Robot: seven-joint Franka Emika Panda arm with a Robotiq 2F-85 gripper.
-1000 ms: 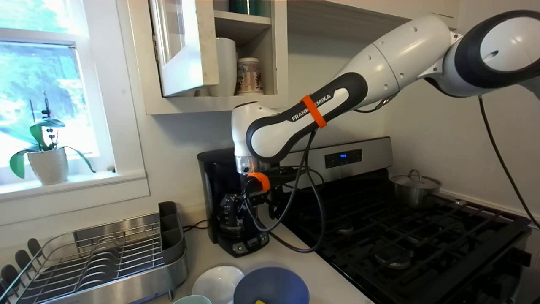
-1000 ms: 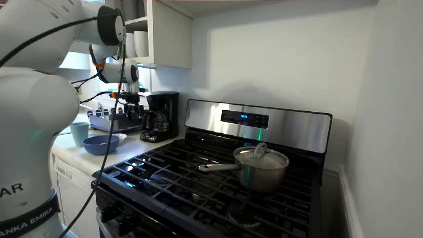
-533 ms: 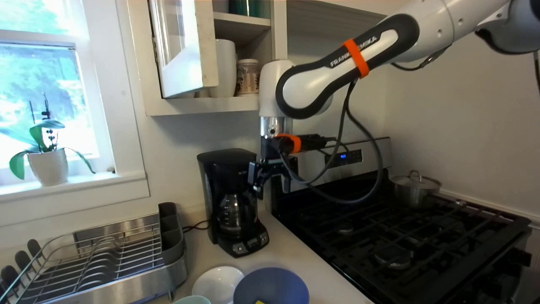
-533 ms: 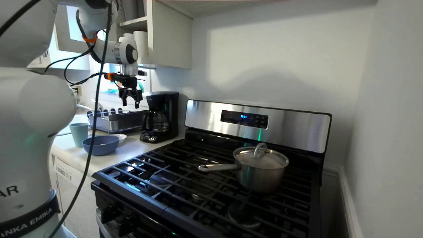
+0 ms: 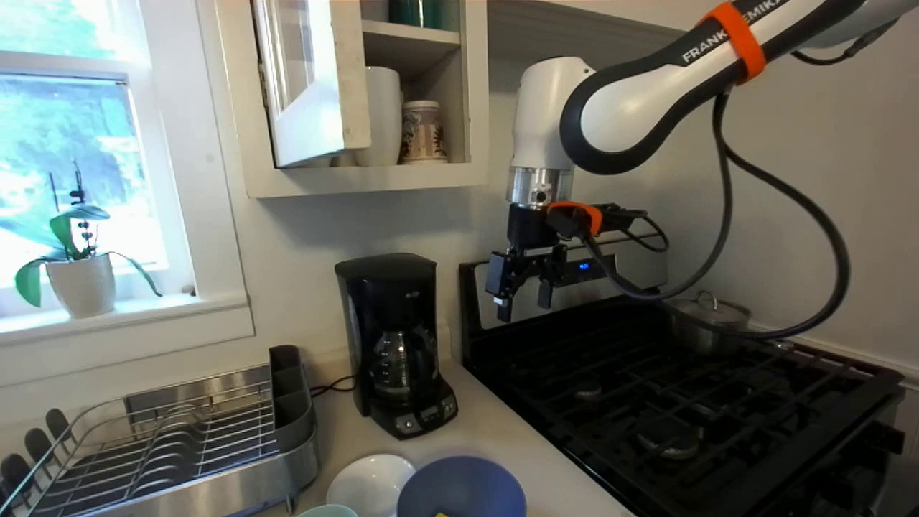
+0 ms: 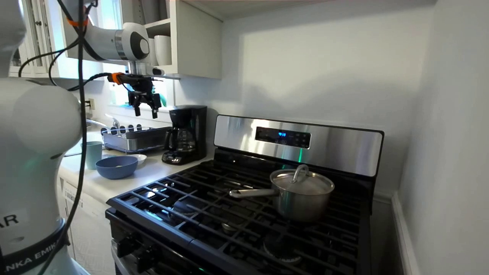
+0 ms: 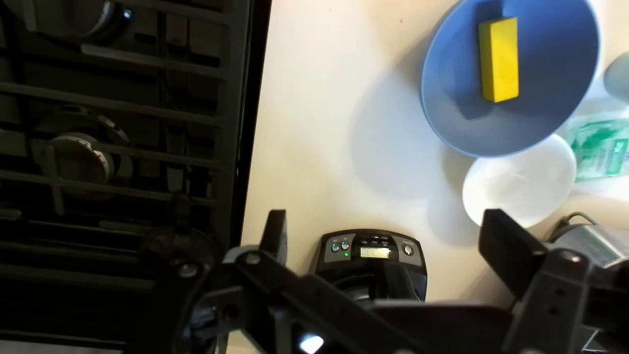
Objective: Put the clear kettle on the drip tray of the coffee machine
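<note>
The white robot arm [image 5: 632, 118], with the letters FRANK and EMIK showing beside its orange strap [image 5: 739, 42], holds its gripper [image 5: 525, 305] up high, spread wide, apart from the black coffee machine [image 5: 388, 287], where the clear glass carafe [image 5: 393, 362] sits upright on the drip tray [image 5: 388, 408].

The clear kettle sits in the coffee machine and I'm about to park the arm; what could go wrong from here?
The open gripper hangs near the coffee machine and could knock the clear kettle if swung low. The looping cable overlaps the lidded pot in an exterior view and might snag it.
</note>
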